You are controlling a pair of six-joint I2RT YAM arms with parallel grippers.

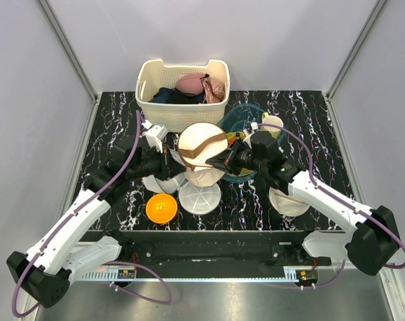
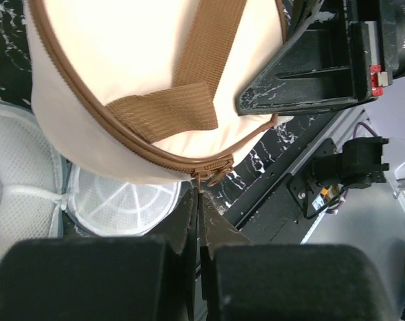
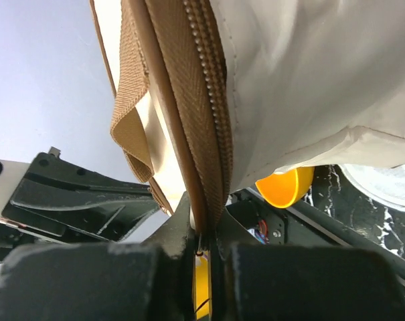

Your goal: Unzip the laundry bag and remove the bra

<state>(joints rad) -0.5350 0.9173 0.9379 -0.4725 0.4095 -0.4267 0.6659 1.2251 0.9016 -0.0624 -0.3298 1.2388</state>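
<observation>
The cream-beige laundry bag (image 1: 201, 144) with its brown strap is held up off the table between both grippers. My left gripper (image 1: 173, 162) is shut on the brown zipper pull (image 2: 209, 175); its fingertips (image 2: 192, 207) pinch it just under the bag (image 2: 135, 73). My right gripper (image 1: 220, 161) is shut on the bag's brown zipper band (image 3: 205, 114), with the cream fabric (image 3: 309, 80) above it. The zipper is closed along the stretch I see. No bra shows at the bag; its inside is hidden.
A white basket (image 1: 152, 100) of clothes stands at the back. White mesh domes (image 1: 199, 198) and an orange bowl (image 1: 161, 208) lie below the bag. A teal container (image 1: 239, 119), a white cup (image 1: 272, 123) and a white round bag (image 1: 287, 202) are to the right.
</observation>
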